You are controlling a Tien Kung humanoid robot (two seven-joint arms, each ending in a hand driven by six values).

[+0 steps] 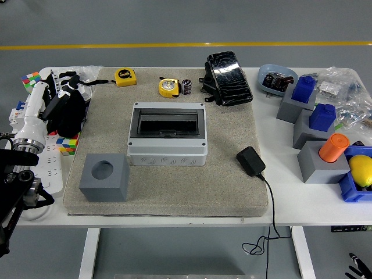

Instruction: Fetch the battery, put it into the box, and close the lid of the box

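Note:
The battery (186, 86), a small black cylinder, stands at the far edge of the grey mat (226, 186), next to a yellow tape measure (168, 87). The grey box (167, 145) sits mid-mat, its dark rectangular window facing up; whether the lid is down I cannot tell. My left hand (65, 111), black on a white forearm, hangs over the mat's left edge with relaxed fingers holding nothing, well left of the box. Of my right hand (356, 267), only fingertips show at the bottom right corner.
A grey cube with a round hole (104, 177) stands front left of the box, and a black adapter (250, 161) with a trailing cable lies to its right. A black pouch (228, 70) is behind. Blue and grey blocks (311, 125) and an orange cylinder (333, 147) crowd the right side.

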